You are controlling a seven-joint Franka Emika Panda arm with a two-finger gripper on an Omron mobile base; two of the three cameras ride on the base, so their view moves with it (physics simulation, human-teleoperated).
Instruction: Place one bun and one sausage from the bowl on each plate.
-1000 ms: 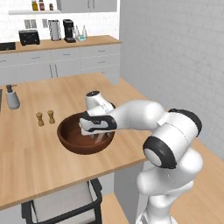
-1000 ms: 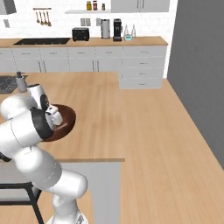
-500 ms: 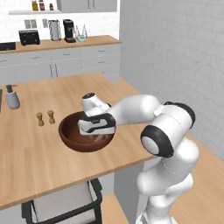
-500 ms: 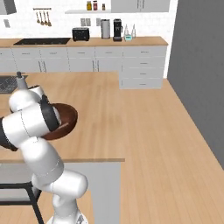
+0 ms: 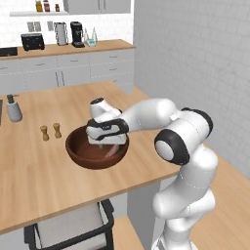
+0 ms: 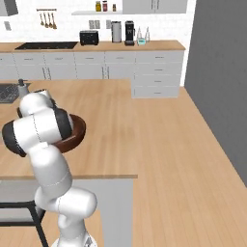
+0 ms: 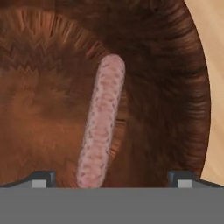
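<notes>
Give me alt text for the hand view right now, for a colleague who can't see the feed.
A pale pink sausage lies lengthwise inside the dark reddish-brown wooden bowl, seen close from above. The open gripper has its two dark fingertips at the bottom edge, one on each side of the sausage's near end. Light wooden counter shows past the bowl's rim at the right.

The white arm reaches forward and left over the tabletop, elbow bent, its hand (image 5: 104,145) pointing straight down, fingers spread wide, holding nothing.

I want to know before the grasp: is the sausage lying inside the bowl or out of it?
Inside. In the hand view the sausage lies flat on the dark floor of the bowl, between the open tool's tips.
</notes>
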